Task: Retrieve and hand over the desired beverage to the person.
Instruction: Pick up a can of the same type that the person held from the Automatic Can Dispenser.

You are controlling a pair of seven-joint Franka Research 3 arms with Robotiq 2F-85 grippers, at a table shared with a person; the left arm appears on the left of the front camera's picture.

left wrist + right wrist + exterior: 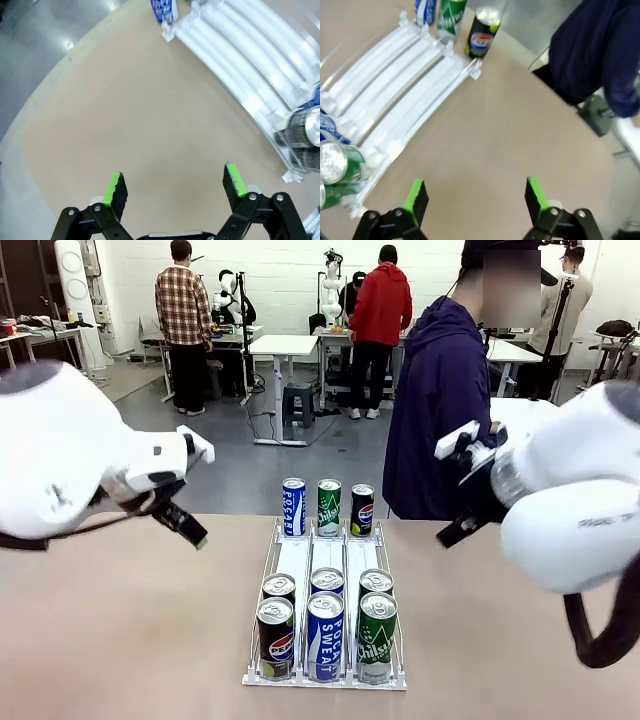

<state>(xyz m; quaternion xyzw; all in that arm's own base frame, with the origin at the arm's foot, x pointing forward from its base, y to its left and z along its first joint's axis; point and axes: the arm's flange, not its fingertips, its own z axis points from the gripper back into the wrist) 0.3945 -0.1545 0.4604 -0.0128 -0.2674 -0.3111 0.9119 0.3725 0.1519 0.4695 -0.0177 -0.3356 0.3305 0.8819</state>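
Left gripper (175, 184) and right gripper (475, 199) hang open, empty, flanking the rack (293, 558) of cans (325, 628), probably awaiting a choice from the person (440, 410) beyond it.

The rack (296, 560) is white, the cans (325, 635) blue, green and black, the person's jacket (440, 410) purple-blue.

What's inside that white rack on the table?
The rack holds six cans at its near end: Pepsi, Pocari Sweat, Chilsung in front; the three behind have labels covered.
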